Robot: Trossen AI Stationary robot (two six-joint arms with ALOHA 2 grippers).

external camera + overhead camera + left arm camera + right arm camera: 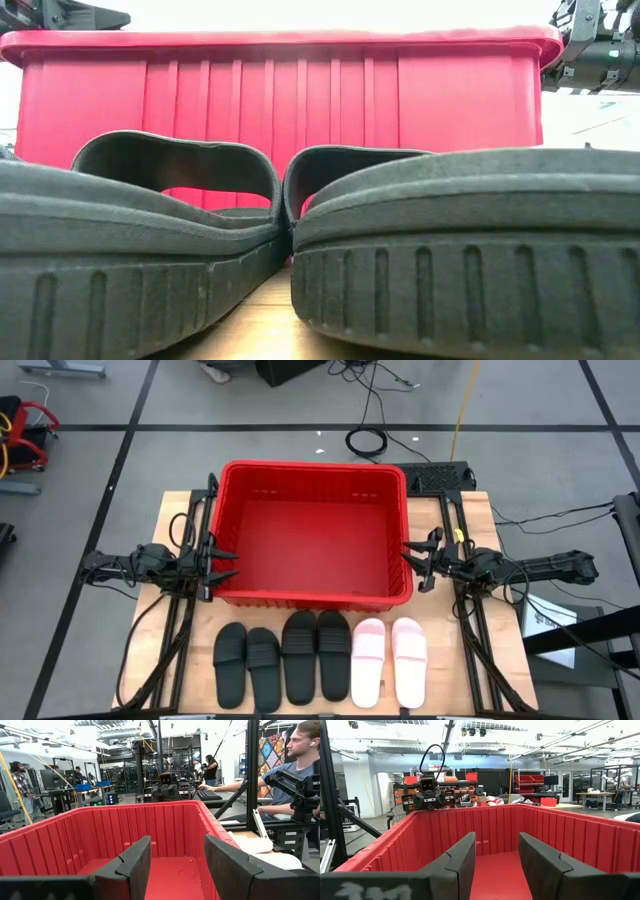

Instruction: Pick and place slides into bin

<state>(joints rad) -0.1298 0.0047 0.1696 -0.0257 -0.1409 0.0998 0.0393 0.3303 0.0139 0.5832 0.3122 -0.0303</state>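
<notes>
Several slides lie soles down in a row on the table in front of the red bin (312, 535): a black pair (247, 663) at the left, a black pair (316, 655) in the middle and a pale pink pair (389, 659) at the right. The low view shows two black slides (420, 240) close up with the bin (280, 110) behind them. My left gripper (225, 563) hovers open at the bin's left rim, pointing over the bin (100, 840). My right gripper (412, 560) hovers open at the bin's right rim, facing across the bin (540, 835).
The bin stands at the table's far half, between the two arms. Bare wood (150, 630) lies left of the slides and at the right front corner (470, 680). A person (300, 765) sits beyond the table's near side, and papers (545, 622) lie off its right edge.
</notes>
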